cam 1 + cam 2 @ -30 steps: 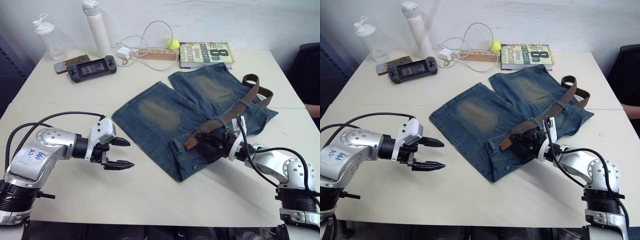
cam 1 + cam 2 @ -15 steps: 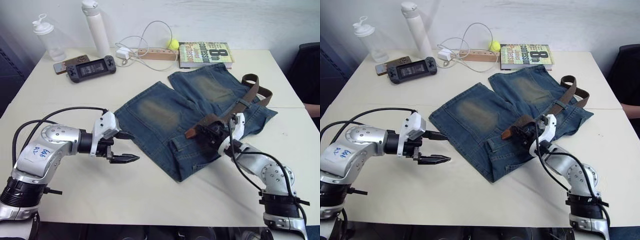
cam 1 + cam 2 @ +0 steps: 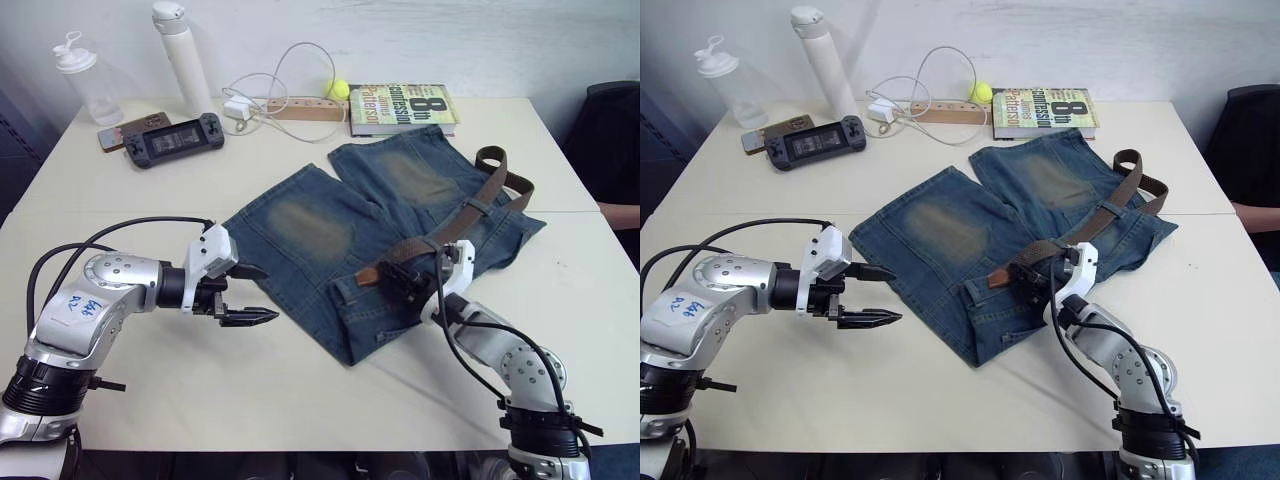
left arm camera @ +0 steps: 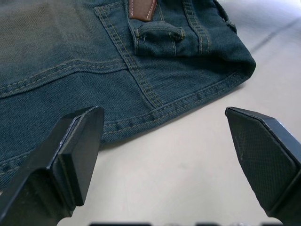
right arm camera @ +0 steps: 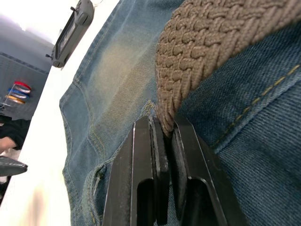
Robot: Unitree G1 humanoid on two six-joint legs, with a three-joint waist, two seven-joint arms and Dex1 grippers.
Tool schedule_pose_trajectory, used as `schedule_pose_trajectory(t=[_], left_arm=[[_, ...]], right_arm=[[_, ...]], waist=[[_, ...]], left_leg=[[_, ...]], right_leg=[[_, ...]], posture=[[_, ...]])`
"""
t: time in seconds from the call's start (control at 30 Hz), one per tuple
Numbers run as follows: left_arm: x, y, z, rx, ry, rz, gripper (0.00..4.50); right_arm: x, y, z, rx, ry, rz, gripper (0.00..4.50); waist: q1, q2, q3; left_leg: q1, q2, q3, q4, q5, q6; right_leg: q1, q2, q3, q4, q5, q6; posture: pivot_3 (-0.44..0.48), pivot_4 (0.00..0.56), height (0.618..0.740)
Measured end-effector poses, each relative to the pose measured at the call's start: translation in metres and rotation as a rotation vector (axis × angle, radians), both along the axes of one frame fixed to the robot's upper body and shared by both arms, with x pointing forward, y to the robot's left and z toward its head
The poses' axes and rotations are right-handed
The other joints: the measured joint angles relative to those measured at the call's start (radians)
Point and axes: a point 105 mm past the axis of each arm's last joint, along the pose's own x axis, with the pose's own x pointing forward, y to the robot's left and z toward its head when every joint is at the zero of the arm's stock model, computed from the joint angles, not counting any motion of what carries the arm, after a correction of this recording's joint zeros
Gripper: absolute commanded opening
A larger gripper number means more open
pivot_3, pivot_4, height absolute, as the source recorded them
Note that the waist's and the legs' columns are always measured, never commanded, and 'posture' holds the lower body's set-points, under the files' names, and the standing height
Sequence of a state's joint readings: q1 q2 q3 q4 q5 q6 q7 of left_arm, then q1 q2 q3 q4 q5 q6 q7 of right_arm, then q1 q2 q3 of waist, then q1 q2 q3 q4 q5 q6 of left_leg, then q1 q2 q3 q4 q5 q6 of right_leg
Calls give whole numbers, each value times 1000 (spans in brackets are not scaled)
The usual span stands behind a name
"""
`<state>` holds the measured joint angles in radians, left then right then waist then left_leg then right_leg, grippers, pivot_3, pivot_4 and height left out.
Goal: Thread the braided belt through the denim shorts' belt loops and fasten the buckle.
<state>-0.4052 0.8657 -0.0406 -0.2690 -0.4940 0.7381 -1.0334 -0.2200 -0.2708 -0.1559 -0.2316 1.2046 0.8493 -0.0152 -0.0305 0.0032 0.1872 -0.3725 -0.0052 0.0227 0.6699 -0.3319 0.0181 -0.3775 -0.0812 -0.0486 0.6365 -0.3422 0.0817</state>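
The denim shorts [image 3: 330, 225] lie flat on the table's middle, legs toward the far side. The braided belt [image 3: 478, 205] runs along the waistband from a fold at the far right to its brown leather tip [image 3: 368, 275]. My right gripper [image 3: 405, 281] is shut on the belt [image 5: 207, 42] just behind that tip, its fingers [image 5: 141, 188] resting on the denim. A belt loop [image 4: 157, 33] sits right beside the tip [image 4: 142, 8]. My left gripper [image 3: 255, 296] hovers open at the near left edge of the shorts [image 4: 94, 70], holding nothing. I cannot make out the buckle.
Along the table's far side stand a clear bottle [image 3: 85, 85], a white bottle [image 3: 178, 55], a game console [image 3: 175, 140], a power strip [image 3: 295, 107] with a white cable, a tennis ball [image 3: 339, 89] and a book [image 3: 403, 105]. A person's hand [image 3: 620, 212] shows at the right edge.
The camera has shifted a little. My right forearm swung inward, carrying the belt tip slightly toward the table's far side. My left gripper moved closer to the shorts' edge.
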Motion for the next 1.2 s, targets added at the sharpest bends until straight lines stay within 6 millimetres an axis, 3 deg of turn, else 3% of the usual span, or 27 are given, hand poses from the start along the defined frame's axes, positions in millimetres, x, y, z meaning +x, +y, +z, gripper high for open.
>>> schedule_pose_trajectory(t=[0.27,0.53,0.77,1.2], left_arm=[[-2,0,-2,1,8,-3,4500],[-2,0,-2,1,8,-2,4500],[-5,-2,-3,9,2,-9,4500],[-7,3,-7,10,10,26,4500]], right_arm=[[-16,22,3,98,87,124,88],[-20,33,3,38,106,163,88],[-16,60,21,66,85,216,88],[-20,76,4,7,153,258,88]], waist=[[0,0,0],[-1,0,0],[-1,0,0],[-2,0,0]], left_leg=[[2,0,0,-5,3,-3],[1,0,0,-5,3,-3],[1,0,0,-5,4,-4],[-1,0,0,-6,4,-4]], right_leg=[[-1,0,0,1,-2,-3],[-2,0,0,1,-2,-3],[-3,0,0,2,-2,-3],[-6,0,0,3,-2,-4]], posture=[[0,150,735],[0,150,735],[0,150,735],[0,150,735]])
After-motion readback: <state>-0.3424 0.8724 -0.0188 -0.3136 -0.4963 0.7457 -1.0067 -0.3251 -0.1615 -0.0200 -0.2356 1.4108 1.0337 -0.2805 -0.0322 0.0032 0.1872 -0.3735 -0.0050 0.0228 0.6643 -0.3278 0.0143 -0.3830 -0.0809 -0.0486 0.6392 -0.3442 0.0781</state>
